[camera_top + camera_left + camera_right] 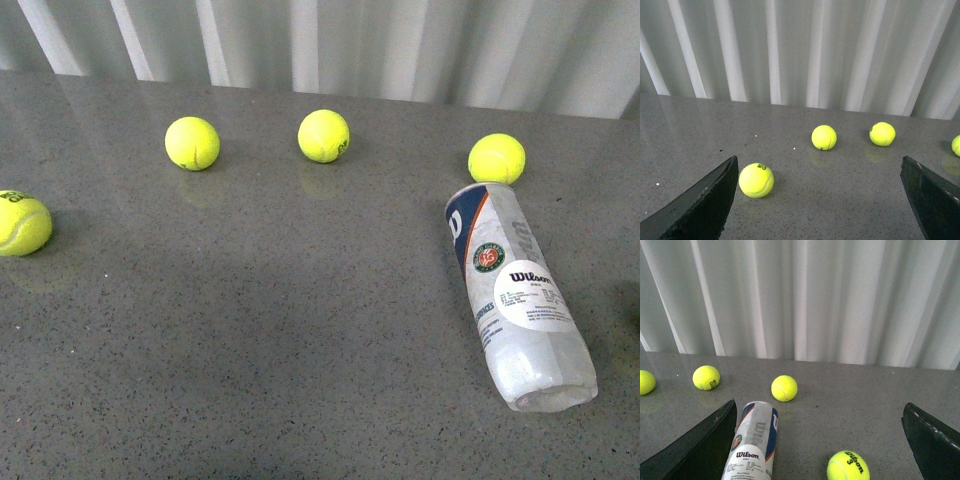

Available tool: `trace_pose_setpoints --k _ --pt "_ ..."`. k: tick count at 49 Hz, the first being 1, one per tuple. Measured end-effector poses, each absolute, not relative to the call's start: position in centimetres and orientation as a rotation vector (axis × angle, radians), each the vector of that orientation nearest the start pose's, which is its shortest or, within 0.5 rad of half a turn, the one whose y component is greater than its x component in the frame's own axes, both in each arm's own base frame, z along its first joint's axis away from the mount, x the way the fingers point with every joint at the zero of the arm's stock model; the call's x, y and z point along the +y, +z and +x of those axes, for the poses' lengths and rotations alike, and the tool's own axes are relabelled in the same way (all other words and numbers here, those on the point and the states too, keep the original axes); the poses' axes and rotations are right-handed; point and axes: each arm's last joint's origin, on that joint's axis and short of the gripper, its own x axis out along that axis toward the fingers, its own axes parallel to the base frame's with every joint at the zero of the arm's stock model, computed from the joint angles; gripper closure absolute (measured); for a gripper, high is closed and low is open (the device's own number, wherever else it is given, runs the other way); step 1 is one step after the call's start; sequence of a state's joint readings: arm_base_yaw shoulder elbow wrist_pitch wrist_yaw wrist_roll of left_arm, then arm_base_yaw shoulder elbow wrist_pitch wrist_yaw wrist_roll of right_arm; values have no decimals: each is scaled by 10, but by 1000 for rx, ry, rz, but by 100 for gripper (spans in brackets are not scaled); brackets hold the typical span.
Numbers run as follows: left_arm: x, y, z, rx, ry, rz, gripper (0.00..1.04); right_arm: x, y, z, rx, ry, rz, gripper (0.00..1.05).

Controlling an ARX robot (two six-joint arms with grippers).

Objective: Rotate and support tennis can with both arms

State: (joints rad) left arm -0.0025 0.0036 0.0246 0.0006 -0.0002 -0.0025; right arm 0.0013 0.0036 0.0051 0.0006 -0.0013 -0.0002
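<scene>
Only the wrist views show the robot's body, and only the gripper tips at that; the left gripper [818, 160] stands open, its two black fingers [700, 205] spread wide toward opposite edges of the picture, tips pointing forward; the right gripper [819, 404] is likewise open, its black fingers [936, 440] set just as far apart; the inner edges look slightly scuffed.

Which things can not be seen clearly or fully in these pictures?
Tennis can: small print on its label too small, front view; its near end cut off by the picture edge, right wrist view.
Left gripper, right gripper: only jaw tips show, wrist views; neither is in the front view.
Tennis ball: cut by the picture edge, left wrist view.
</scene>
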Motion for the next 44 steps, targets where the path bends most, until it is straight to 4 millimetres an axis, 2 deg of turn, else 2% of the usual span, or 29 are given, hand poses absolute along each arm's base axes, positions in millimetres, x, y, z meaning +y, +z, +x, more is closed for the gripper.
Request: trace_pose_setpoints --k 44 --pt "0 172 96 -22 -2 -3 7 0 165 98 -2 3 0 7"
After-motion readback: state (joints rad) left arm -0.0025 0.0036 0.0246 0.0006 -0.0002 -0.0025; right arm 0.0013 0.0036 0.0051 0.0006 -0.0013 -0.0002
